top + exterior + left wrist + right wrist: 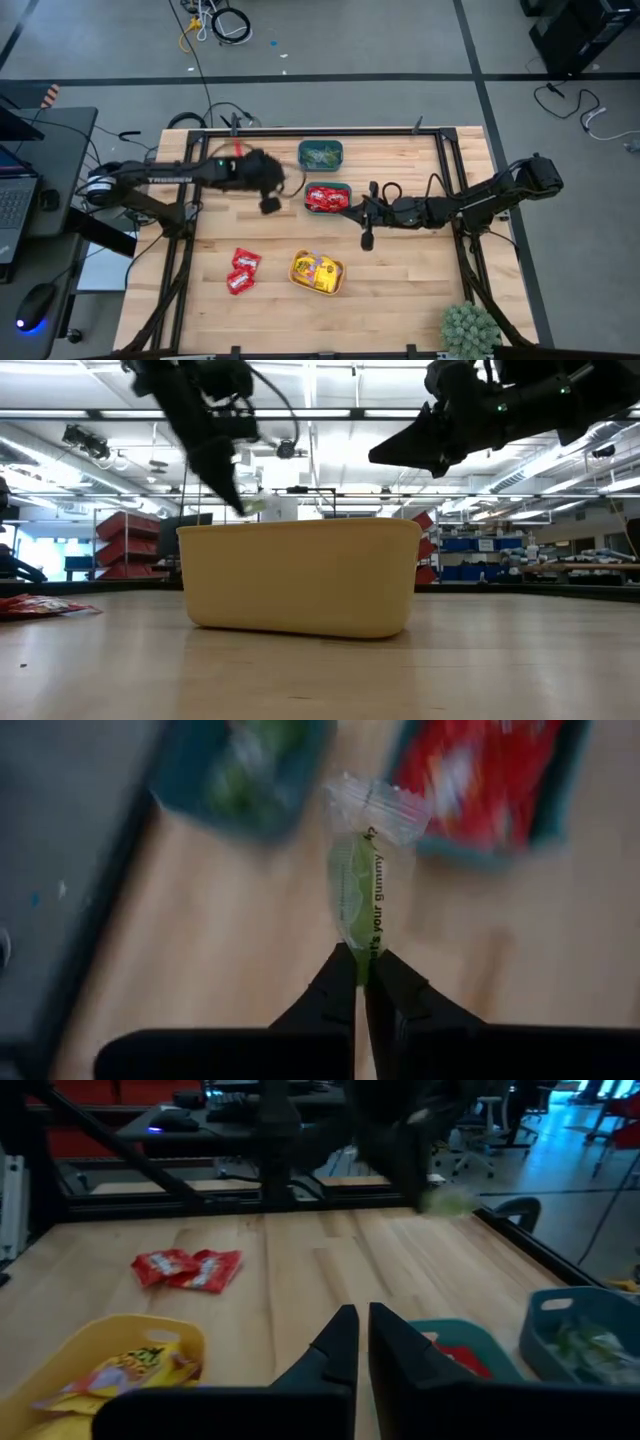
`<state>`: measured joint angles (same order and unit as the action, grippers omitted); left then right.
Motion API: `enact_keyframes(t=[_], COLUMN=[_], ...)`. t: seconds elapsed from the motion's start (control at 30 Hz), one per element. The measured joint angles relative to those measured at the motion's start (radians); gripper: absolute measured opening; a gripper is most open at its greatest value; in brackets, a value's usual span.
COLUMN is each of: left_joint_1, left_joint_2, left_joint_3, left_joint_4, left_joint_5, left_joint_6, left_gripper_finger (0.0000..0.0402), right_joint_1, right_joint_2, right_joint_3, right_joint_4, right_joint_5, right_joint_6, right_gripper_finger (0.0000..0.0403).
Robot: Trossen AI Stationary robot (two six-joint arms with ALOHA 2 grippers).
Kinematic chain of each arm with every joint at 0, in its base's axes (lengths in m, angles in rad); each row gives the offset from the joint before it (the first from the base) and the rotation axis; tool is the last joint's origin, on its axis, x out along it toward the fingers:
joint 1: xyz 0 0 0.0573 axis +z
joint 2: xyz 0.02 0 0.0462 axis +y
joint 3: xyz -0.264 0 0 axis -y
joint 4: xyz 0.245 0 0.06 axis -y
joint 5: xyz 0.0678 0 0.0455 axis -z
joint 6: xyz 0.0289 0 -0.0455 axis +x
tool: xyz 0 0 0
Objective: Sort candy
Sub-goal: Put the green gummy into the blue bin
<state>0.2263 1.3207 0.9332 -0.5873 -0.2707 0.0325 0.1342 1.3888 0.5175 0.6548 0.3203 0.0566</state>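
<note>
My left gripper (360, 982) is shut on a pale green candy (360, 890) in a clear wrapper, held above the table between the loose red candies and the two teal bins. In the high view this gripper (270, 204) hangs left of the teal bin of red candy (328, 197). The teal bin of green candy (320, 155) stands behind that one. A yellow bin (317, 272) holds yellow candy. Two red candies (242, 270) lie flat on the wood. My right gripper (362, 1335) is shut, holds nothing, and hovers right of the red-candy bin. My left gripper pinches one end of the green candy's wrapper (364, 948) between its two fingertips. The fingers slant downward, and the packet sticks out lengthwise beyond them. In the low view the candy (252, 505) is lifted clear of the table.
The yellow bin (300, 575) fills the middle of the low view, with the red candies (40, 606) to its left. Black frame rails (300, 131) run along the table's far edge and sides. A potted plant (470, 328) stands at the near right corner.
</note>
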Motion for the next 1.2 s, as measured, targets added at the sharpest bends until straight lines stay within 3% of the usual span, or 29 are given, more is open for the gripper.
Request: enact_keyframes(t=[0.2,0.4,0.63,0.77,0.93,1.2], left_joint_1=[0.141,0.21,0.248,0.265,0.275,0.273], left_joint_2=[0.129,0.358,0.59,0.681,0.728,0.73], left_joint_3=[0.14,0.32,0.557,0.66,0.719,0.721], left_joint_4=[0.076,0.043,-0.119,-0.189,-0.228,-0.246], left_joint_5=[0.114,0.135,0.153,0.153,0.146,0.083], left_joint_6=[0.142,0.304,0.457,0.464,0.461,0.46], left_gripper_finger=[0.0004,0.0003,0.0003,0.0003,0.002,0.0086], right_joint_1=[-0.037,-0.057,-0.068,-0.068,-0.068,-0.068], right_joint_2=[0.0,0.0,0.0,0.0,0.0,0.0], right_joint_3=[0.0,0.0,0.0,0.0,0.0,0.0], right_joint_4=[-0.006,-0.011,-0.029,-0.029,-0.03,-0.035], right_joint_5=[0.0,0.0,0.0,0.0,0.0,0.0], right_joint_6=[0.0,0.0,0.0,0.0,0.0,-0.005], right_gripper_finger=[0.0009,0.0011,0.0009,0.0011,0.0021,0.0051])
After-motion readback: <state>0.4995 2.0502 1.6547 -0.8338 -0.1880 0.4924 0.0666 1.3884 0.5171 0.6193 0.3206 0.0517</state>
